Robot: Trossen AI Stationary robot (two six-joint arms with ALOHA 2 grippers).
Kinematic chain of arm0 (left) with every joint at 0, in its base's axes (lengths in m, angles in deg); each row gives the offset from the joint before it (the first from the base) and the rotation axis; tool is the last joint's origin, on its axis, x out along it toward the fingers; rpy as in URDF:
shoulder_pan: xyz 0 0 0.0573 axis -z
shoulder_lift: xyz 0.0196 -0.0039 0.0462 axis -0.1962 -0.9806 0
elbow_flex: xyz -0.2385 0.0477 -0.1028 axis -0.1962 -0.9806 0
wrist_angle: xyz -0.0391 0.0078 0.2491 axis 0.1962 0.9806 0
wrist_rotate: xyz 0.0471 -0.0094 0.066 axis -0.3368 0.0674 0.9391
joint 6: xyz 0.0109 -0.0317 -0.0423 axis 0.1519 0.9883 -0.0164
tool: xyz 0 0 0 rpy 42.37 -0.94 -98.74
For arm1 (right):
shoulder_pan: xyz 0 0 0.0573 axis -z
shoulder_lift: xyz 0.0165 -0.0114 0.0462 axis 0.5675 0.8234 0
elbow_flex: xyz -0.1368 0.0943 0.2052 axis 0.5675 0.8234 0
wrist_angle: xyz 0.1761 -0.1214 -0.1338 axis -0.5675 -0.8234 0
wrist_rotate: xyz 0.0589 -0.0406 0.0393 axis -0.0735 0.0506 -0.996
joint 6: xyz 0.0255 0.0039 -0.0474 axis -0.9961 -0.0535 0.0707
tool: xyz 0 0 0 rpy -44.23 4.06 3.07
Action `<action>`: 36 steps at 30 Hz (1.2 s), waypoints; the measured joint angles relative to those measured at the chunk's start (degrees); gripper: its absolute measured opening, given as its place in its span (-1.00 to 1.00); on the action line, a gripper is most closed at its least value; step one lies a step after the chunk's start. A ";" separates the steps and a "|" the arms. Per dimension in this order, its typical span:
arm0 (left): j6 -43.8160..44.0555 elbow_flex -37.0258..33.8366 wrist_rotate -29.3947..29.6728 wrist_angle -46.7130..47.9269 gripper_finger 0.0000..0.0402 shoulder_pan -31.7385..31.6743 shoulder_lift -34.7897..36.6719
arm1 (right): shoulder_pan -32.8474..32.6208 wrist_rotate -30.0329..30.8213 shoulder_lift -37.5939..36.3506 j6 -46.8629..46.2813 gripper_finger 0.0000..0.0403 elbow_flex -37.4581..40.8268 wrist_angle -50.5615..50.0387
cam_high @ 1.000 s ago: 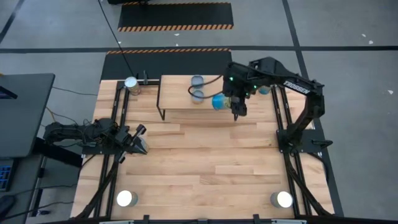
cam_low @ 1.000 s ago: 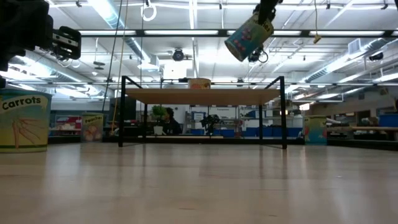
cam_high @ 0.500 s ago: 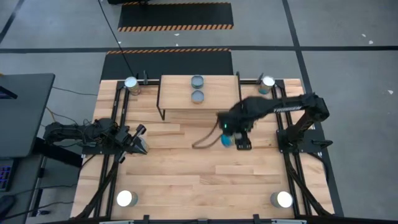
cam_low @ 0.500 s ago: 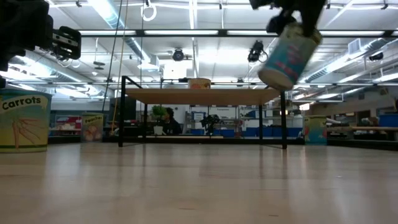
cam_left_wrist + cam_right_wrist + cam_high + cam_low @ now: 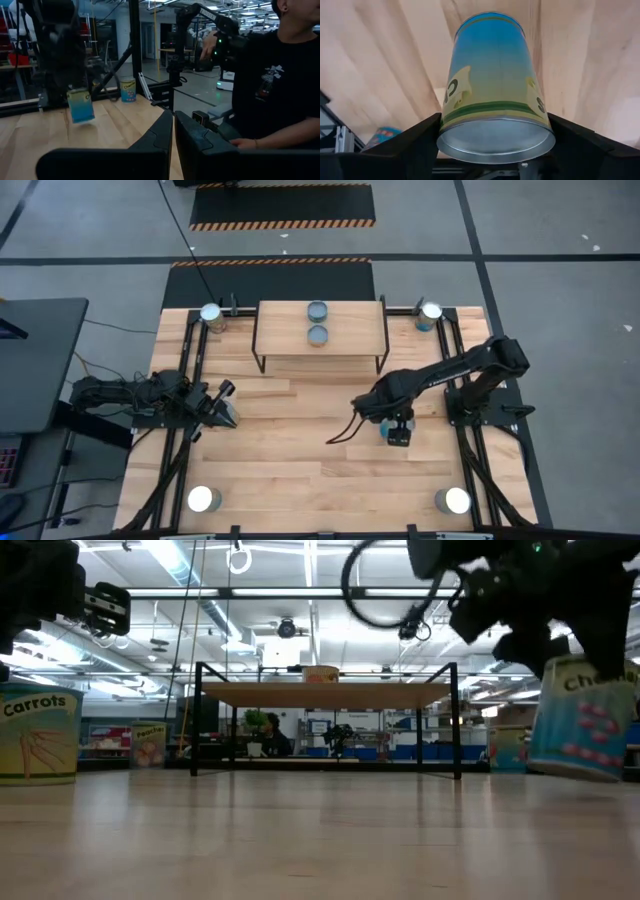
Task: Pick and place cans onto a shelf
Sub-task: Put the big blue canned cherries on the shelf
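My right gripper (image 5: 392, 428) is shut on a blue-labelled can (image 5: 585, 720), low over the table in front of the shelf's right end. The can also shows in the left wrist view (image 5: 80, 104) and the right wrist view (image 5: 492, 80). The shelf (image 5: 350, 350) stands at the far middle with two grey-topped cans (image 5: 318, 323) on its board. Silver-topped cans stand at the table's corners (image 5: 211, 315) (image 5: 430, 313) (image 5: 204, 499) (image 5: 456, 500). My left gripper (image 5: 228, 412) rests shut and empty at the table's left side. My right gripper pinches the can's side wall (image 5: 451, 107) between its two fingers (image 5: 415, 145), near the bare metal end (image 5: 495, 140) that faces the wrist. The fingers come from above, pointing down. The can hangs slightly tilted, its lower end just clear of the table.
A "Carrots" can (image 5: 38, 735) stands close at the left of the low view. Black frame rails (image 5: 190, 380) (image 5: 455, 370) run along both table sides. A person in a dark shirt (image 5: 280, 75) stands beyond the table's right side. Bare planks (image 5: 300, 450) lie in the middle.
My right gripper has carried the blue can from beside the shelf's right end toward the table's near edge and down. The can, strongly tilted and high before, now hangs nearly upright just above the table.
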 joint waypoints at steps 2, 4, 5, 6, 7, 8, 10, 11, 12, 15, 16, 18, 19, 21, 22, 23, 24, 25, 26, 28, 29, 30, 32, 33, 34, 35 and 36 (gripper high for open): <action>0.01 0.01 0.00 -0.01 -0.86 -0.01 0.00 | -0.03 -0.80 1.95 -0.24 0.65 0.02 -0.46; -0.01 0.01 0.00 -0.03 -0.86 -0.01 0.00 | -0.07 -1.59 3.97 -0.03 0.65 -0.86 -1.62; 0.01 0.00 -0.01 -0.05 -0.86 0.00 0.00 | -0.07 -1.60 5.01 0.11 0.65 -1.55 -2.57; 0.00 0.00 -0.01 0.02 -0.86 0.01 0.00 | -0.07 -1.46 6.05 0.27 0.65 -2.21 -3.79; -0.01 0.01 -0.01 0.04 -0.86 0.01 0.00 | -0.07 -1.05 7.03 0.64 0.65 -2.87 -4.80; 0.01 0.01 0.00 0.03 -0.86 0.00 0.00 | -0.07 -0.82 7.85 1.11 0.65 -3.39 -5.47; -0.01 0.00 0.00 0.03 -0.86 0.01 -0.01 | -0.07 -0.58 9.07 1.96 0.65 -4.49 -6.00; -0.01 0.00 -0.01 0.03 -0.86 0.00 0.00 | -0.07 -0.53 9.59 2.49 0.65 -4.96 -6.26; 0.01 0.00 0.00 0.03 -0.86 -0.01 -0.01 | -0.07 -0.45 9.98 2.89 0.65 -5.53 -6.60; -0.01 0.01 0.00 0.03 -0.86 -0.01 0.00 | 0.09 0.38 10.90 3.97 0.65 -7.94 -6.95; 0.01 0.01 0.00 0.03 -0.86 0.01 0.00 | 0.11 0.89 10.89 4.07 0.65 -8.80 -6.93; -0.01 -0.01 -0.02 0.01 -0.86 -0.01 -0.02 | 0.17 1.21 10.76 4.27 0.65 -10.75 -6.89; -0.01 0.01 0.00 -0.01 -0.86 0.01 0.00 | 0.16 1.89 10.53 4.29 0.66 -11.54 -6.95; 0.01 0.01 0.00 0.00 -0.86 0.00 -0.01 | -0.15 3.32 10.25 4.27 0.69 -13.00 -7.14; -0.01 0.01 0.00 -0.02 -0.86 -0.01 -0.01 | -0.30 4.33 10.24 4.31 0.72 -13.55 -7.15; 0.01 0.01 0.00 -0.01 -0.86 0.00 -0.02 | -0.45 5.49 10.24 4.47 0.76 -13.97 -7.12; 0.01 0.01 0.00 -0.01 -0.86 0.00 0.00 | -0.60 6.49 10.24 4.55 0.80 -14.33 -6.99; 0.00 0.01 -0.01 -0.01 -0.86 0.00 -0.02 | -0.66 7.33 10.22 4.90 0.84 -14.49 -6.25; -0.01 0.00 0.00 -0.03 -0.86 -0.01 -0.01 | -0.68 7.66 10.19 5.58 0.89 -14.50 -5.25; 0.01 0.01 0.00 -0.01 -0.86 -0.01 0.00 | -0.66 7.88 10.22 6.12 0.95 -14.50 -3.48; -0.01 0.01 0.00 -0.01 -0.86 0.01 -0.02 | -0.66 7.88 10.22 6.36 0.96 -14.50 -2.83; -0.01 0.01 0.00 -0.01 -0.86 0.00 0.00 | -0.66 7.88 10.22 6.84 0.95 -14.50 -2.37; 0.01 0.00 -0.01 -0.01 -0.86 0.01 -0.02 | -0.69 7.87 10.10 7.45 0.93 -14.50 -2.26; 0.00 0.01 -0.01 -0.01 -0.86 -0.01 -0.01 | -0.76 7.93 9.78 7.45 0.92 -14.48 -2.38; -0.01 0.01 0.00 -0.01 -0.86 0.01 -0.01 | -0.89 7.97 9.34 7.42 0.91 -14.48 -2.37; 0.00 0.01 0.00 -0.01 -0.86 0.00 0.00 | -1.10 8.11 8.74 7.32 0.91 -14.48 -2.34; 0.01 0.01 0.00 -0.01 -0.86 -0.01 0.00 | -1.35 8.35 8.09 6.81 0.91 -14.48 -2.19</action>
